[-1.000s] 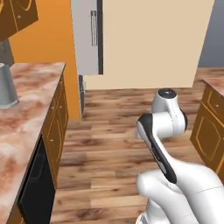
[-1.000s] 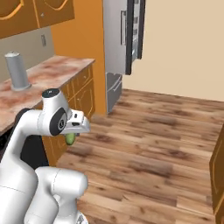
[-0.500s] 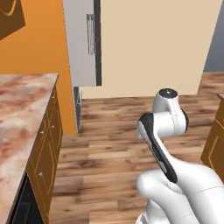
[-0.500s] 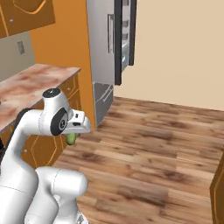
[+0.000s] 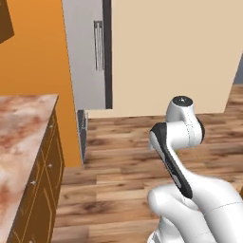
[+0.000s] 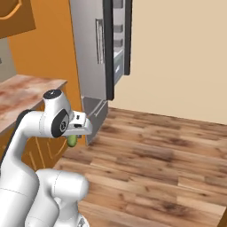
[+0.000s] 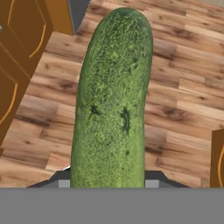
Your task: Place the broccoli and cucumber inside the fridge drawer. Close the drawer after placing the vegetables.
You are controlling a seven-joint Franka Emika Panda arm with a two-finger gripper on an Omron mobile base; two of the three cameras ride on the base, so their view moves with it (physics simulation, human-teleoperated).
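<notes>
Cucumber (image 7: 111, 100) stands pinched in the gripper (image 6: 73, 138), its lower end cut off by the hand view's edge; from the right, just a green tip (image 6: 72, 141) pokes below the hand; fingers are mostly hidden; fridge (image 6: 95, 48) stands ajar ahead.

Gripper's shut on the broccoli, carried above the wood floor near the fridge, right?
Not broccoli. The hand view shows the gripper shut on the cucumber, a long bumpy green oblong. The rest holds: it hangs above the wood floor, near the fridge.
</notes>
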